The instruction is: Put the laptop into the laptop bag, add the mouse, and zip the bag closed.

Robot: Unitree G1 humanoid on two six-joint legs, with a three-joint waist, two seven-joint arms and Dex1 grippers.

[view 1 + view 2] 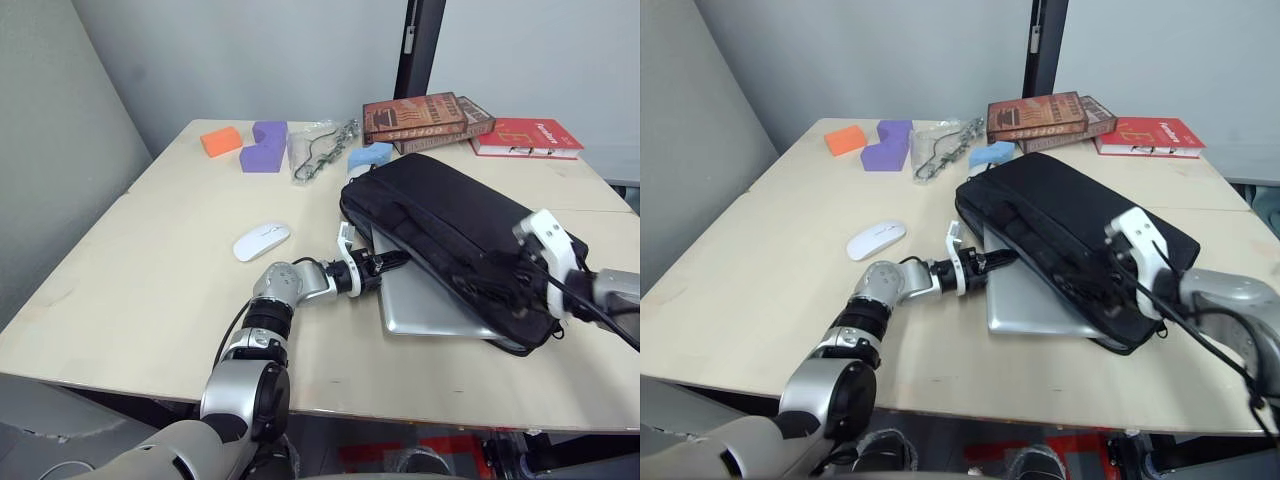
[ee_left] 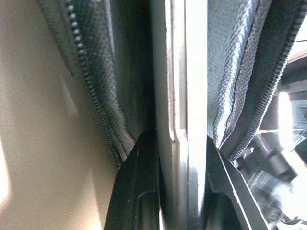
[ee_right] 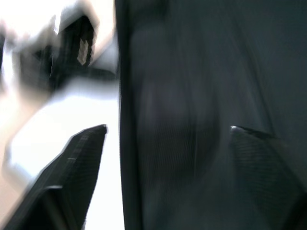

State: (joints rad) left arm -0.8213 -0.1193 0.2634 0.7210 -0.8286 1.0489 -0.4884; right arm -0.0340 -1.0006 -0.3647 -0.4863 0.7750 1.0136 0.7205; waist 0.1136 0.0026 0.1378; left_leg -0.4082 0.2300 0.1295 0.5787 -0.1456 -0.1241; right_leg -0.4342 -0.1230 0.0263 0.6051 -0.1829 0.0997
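On the pale wooden table (image 1: 150,300) the laptop (image 1: 425,305) is lying half inside the laptop bag (image 1: 440,215) — my left gripper (image 2: 178,158), arm stretched low, is pinching its edge. My right gripper (image 3: 168,139) is straddling the bag's fabric, fingers spread. The mouse (image 1: 262,240) is sitting nearby.

On a pale wooden table (image 1: 760,300), the left gripper (image 1: 996,262) reaches to the near edge of the silver laptop (image 1: 1030,300), which lies partly inside the black laptop bag (image 1: 1070,225). The right gripper (image 1: 1118,283) straddles the bag's open side, across the laptop from the left gripper. A white mouse (image 1: 876,239) rests beside the left arm, well apart from the bag. Beyond both grippers lie books (image 1: 1045,117), purple blocks (image 1: 887,146) and an orange block (image 1: 845,140).
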